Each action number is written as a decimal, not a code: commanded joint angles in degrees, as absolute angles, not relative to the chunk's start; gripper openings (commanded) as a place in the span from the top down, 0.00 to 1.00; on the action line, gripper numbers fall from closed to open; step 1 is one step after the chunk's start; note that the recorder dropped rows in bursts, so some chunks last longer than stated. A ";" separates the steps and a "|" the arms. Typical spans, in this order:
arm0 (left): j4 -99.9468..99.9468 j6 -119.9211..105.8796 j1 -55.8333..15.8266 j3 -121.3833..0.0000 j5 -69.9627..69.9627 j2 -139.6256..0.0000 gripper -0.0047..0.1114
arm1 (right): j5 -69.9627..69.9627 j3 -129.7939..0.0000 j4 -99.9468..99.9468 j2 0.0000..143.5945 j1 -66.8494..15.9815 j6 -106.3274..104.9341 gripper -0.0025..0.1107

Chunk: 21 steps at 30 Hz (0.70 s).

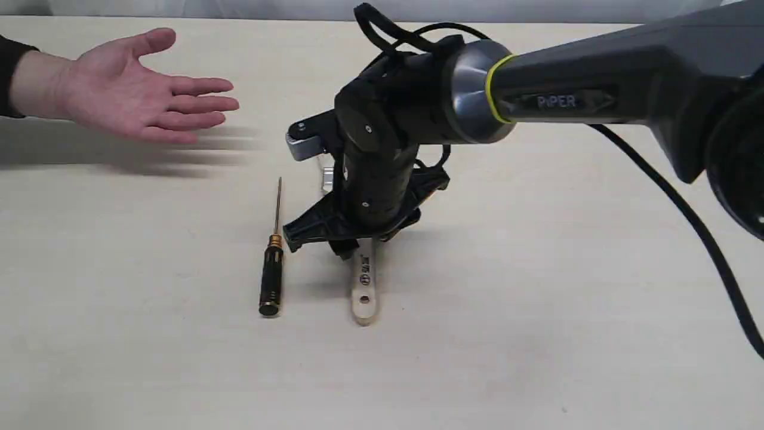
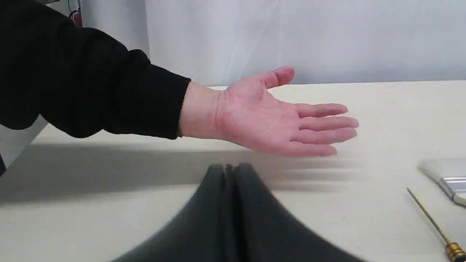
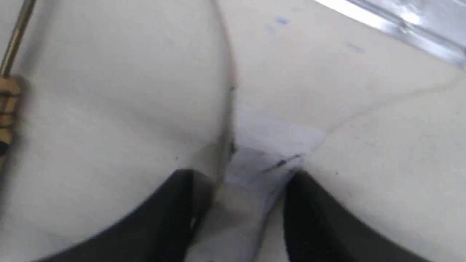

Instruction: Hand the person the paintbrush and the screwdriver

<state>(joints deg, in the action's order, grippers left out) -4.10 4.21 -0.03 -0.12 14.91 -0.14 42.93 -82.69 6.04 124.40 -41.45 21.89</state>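
Observation:
The paintbrush [image 1: 364, 286] lies on the table, its wooden handle pointing to the near edge. Its silver ferrule [image 3: 400, 22] shows in the right wrist view. My right gripper [image 1: 365, 246] comes down on the handle from above. Its fingers [image 3: 189, 196] close in on both sides of the pale handle [image 3: 255, 171], not yet shut on it. The screwdriver [image 1: 271, 269] lies parallel just left of the brush, untouched. The person's hand [image 1: 131, 89] is held out palm up at the far left. My left gripper [image 2: 229, 169] is shut and empty, high over the table in front of that hand [image 2: 273, 116].
The right arm [image 1: 597, 101] spans the right half of the scene, and its black cable [image 1: 686, 221] trails over the table. The left wrist view shows the brush bristles [image 2: 442, 174] and the screwdriver shaft [image 2: 429, 216] off to one side. A white curtain hangs behind the table.

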 commanded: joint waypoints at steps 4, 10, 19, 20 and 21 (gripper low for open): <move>-4.01 4.32 -0.39 0.00 14.28 0.00 0.96 | 42.26 -83.07 8.47 126.21 -41.40 22.43 0.94; -4.01 4.32 -0.39 0.00 14.28 0.00 0.96 | 41.28 -83.21 9.50 125.29 -41.40 22.31 0.94; -3.84 4.32 -0.39 0.00 14.33 0.00 0.96 | 38.91 -83.21 9.53 113.37 -41.40 20.99 0.94; -3.84 4.32 -0.39 0.00 14.33 0.00 0.96 | 38.40 -83.21 8.93 111.06 -41.40 20.26 0.94; -3.84 4.32 -0.39 0.00 14.33 0.00 0.96 | 37.81 -83.21 8.20 109.53 -41.40 19.20 0.94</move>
